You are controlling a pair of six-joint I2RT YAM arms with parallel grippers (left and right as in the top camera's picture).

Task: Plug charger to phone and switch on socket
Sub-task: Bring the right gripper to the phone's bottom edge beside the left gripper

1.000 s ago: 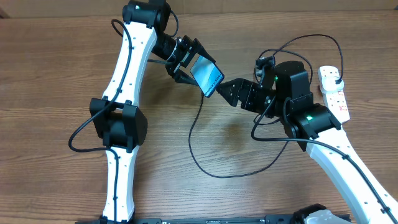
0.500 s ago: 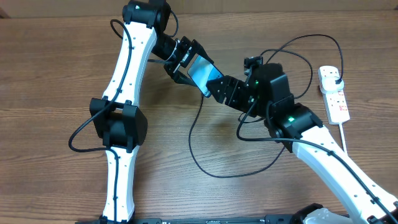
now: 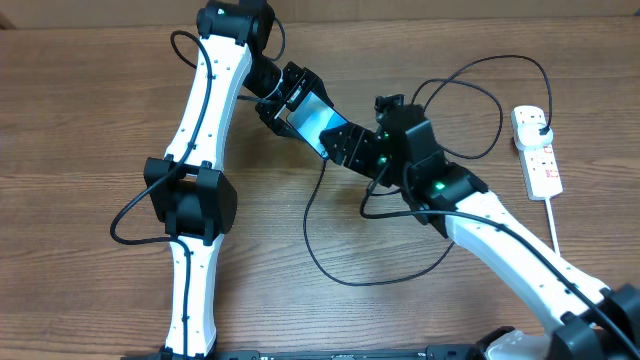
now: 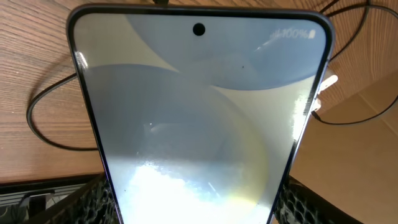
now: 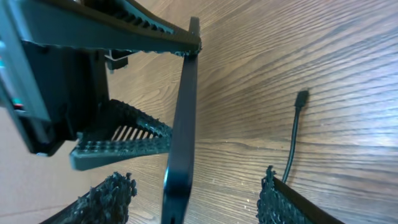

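Observation:
My left gripper [image 3: 293, 102] is shut on the phone [image 3: 314, 121], holding it off the table with its light blue screen [image 4: 199, 112] facing up; its fingers [image 4: 93, 200] press the phone's two long edges. My right gripper [image 3: 341, 141] is open at the phone's free end. In the right wrist view the phone [image 5: 184, 118] stands edge-on between its fingers [image 5: 112, 193], with a gap on each side. The charger's black cable [image 3: 325, 262] loops over the table, and its connector tip [image 5: 302, 98] lies loose on the wood. The socket [image 3: 536, 152] lies at the far right.
The socket's thick white cord [image 3: 553, 222] runs toward the table's front edge. The charger's cable [image 3: 490, 70] arcs behind my right arm to a white plug in the socket [image 3: 541, 130]. My left arm's lower link [image 3: 192, 200] stands over the left of the table.
My right arm has shifted slightly left at the phone, and its jaws have narrowed a little around the phone's end. The left gripper has shifted the phone slightly left.

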